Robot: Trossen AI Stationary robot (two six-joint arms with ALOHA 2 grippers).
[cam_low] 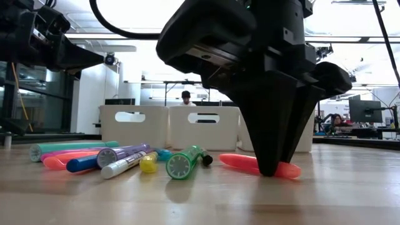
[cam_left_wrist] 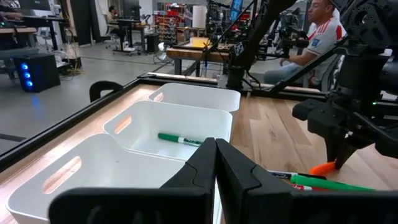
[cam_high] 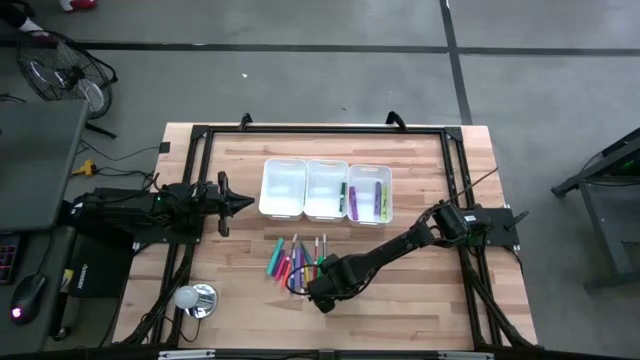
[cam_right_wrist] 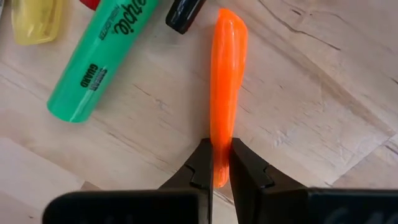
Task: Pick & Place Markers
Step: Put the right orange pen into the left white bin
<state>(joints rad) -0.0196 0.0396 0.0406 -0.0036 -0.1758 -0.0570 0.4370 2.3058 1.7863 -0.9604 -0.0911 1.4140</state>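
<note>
The left gripper (cam_high: 243,204) is held closed and empty, just left of the three white rectangular plastic bins (cam_high: 283,188). The right gripper (cam_low: 273,169) is clamped on one end of a slim orange felt-tip marker (cam_right_wrist: 227,74) lying flat on the wooden table (cam_high: 420,300), in front of the bins. A green pen (cam_left_wrist: 179,139) is seen in the middle bin, and purple and green ones in the right-hand bin. A cluster of loose coloured markers (cam_low: 119,159) is left in front of the bins. A fat green highlighter (cam_right_wrist: 102,59) lies near the orange marker; room is clear on its other side.

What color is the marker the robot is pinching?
Orange. The right end effector is shut on the orange marker; the right wrist view shows it best.
</note>
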